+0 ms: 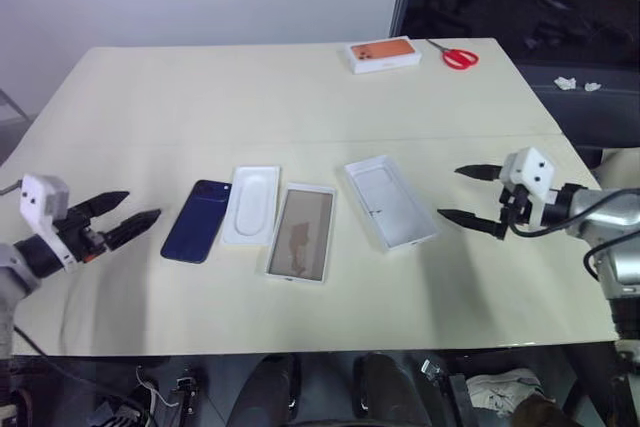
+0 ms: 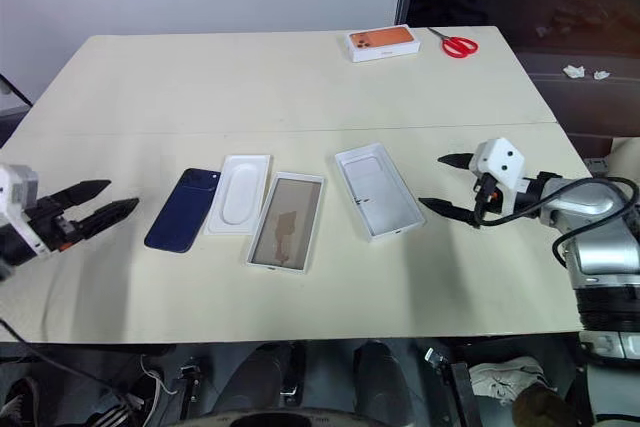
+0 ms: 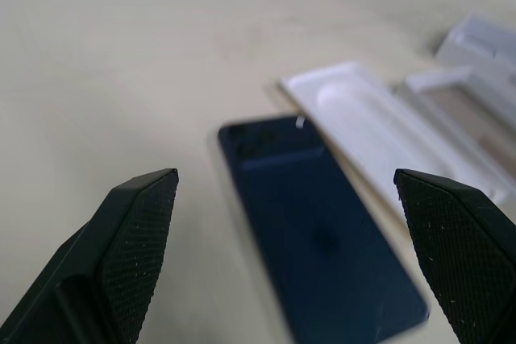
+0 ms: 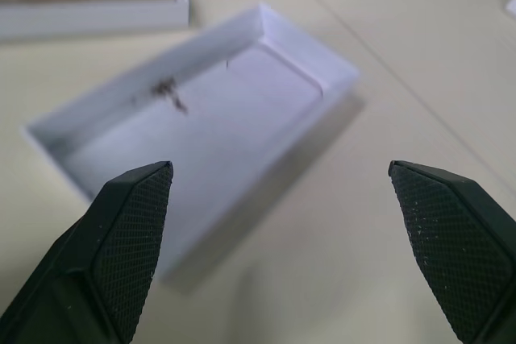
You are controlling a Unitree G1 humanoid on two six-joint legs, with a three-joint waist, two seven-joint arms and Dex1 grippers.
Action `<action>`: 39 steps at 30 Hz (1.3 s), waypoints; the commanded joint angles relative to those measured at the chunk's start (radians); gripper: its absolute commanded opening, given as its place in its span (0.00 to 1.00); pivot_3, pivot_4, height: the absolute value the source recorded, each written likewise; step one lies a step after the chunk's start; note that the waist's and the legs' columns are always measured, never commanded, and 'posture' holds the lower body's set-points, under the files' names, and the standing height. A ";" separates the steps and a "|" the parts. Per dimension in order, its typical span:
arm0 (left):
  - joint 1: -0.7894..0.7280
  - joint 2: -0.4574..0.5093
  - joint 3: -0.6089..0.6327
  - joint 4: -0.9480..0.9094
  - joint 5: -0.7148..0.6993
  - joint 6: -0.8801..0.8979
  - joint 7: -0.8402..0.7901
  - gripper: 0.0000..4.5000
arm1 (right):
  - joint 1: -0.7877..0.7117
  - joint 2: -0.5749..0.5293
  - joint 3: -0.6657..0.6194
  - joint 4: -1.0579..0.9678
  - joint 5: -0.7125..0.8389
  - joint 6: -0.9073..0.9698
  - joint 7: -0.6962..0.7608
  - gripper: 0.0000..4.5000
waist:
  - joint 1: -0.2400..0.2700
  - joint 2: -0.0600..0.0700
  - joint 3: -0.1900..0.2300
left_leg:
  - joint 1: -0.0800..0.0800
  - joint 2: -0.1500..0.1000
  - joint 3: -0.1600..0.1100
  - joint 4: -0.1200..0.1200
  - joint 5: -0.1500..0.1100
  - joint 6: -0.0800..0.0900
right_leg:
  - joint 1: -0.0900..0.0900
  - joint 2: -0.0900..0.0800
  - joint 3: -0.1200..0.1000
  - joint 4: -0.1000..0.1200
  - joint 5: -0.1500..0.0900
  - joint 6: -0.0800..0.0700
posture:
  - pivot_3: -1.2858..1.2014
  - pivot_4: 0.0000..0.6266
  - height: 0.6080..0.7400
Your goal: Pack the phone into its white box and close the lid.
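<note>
1. Phone (image 1: 198,220): lying flat and glossy back up on the table (image 1: 200,97), towards the left side, not yet in any box.
2. Just beside it, a thin white insert (image 1: 251,204) with an oval recess, also flat on the table.
3. Next along, the white box (image 1: 301,232), taken to be the shallow tray with the brownish floor; open side up, nothing inside.
4. Further right and slightly apart, what looks like the lid (image 1: 390,200), lying upside down with its plain white inside showing; hard to tell tray from lid for certain.
5. Left gripper (image 1: 143,205): spread wide, holding nothing, hovering near the phone's outer side and pointing at it, apart from it.
6. Right gripper (image 1: 449,192): likewise spread wide and empty, just beside the lid, aimed at it without touching.
7. Far edge: a box with an orange phone picture (image 1: 383,53) and red scissors (image 1: 459,56), well apart from the work.
8. Progress, as judged: nothing packed so far. Left to do: pick up the phone, seat it in the tray, turn the lid over and fit it.
</note>
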 commanded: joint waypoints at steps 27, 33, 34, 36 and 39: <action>-0.139 -0.264 -0.146 -0.277 -0.214 0.649 0.586 1.00 | -0.091 0.105 0.090 -0.202 0.020 0.102 -0.061 0.99 | 0.001 0.000 0.000 | 0.000 0.000 0.000 0.001 0.000 -0.001 | 0.000 0.002 0.000 0.001 0.000 0.000 | 0.52 0.24 1.00; -0.184 -0.288 -0.149 -0.228 -0.223 0.659 0.583 1.00 | -0.103 0.114 0.100 -0.205 0.019 0.103 -0.067 0.99 | 0.002 0.000 0.000 | 0.000 0.000 0.000 0.001 0.001 -0.001 | 0.000 0.002 0.000 0.001 0.000 0.000 | 0.52 0.24 1.00; -0.194 -0.299 -0.144 -0.217 -0.239 0.679 0.586 1.00 | -0.107 0.116 0.101 -0.201 0.017 0.101 -0.067 0.99 | 0.002 0.000 0.000 | 0.000 0.000 0.000 0.001 0.001 -0.001 | 0.000 0.002 0.000 0.001 0.000 0.000 | 0.52 0.24 1.00; -0.205 -0.318 -0.142 -0.201 -0.241 0.684 0.596 1.00 | -0.113 0.118 0.102 -0.197 0.017 0.103 -0.069 0.99 | 0.003 0.000 0.000 | 0.000 0.000 0.000 0.001 0.001 -0.001 | 0.000 0.002 0.000 0.001 0.000 0.000 | 0.52 0.24 1.00; -0.215 -0.339 -0.155 -0.182 -0.248 0.705 0.595 1.00 | -0.112 0.121 0.107 -0.206 0.016 0.104 -0.073 0.99 | 0.002 0.000 0.000 | 0.000 0.000 0.000 0.002 0.001 -0.001 | 0.001 0.002 0.000 0.001 0.000 0.000 | 0.52 0.24 1.00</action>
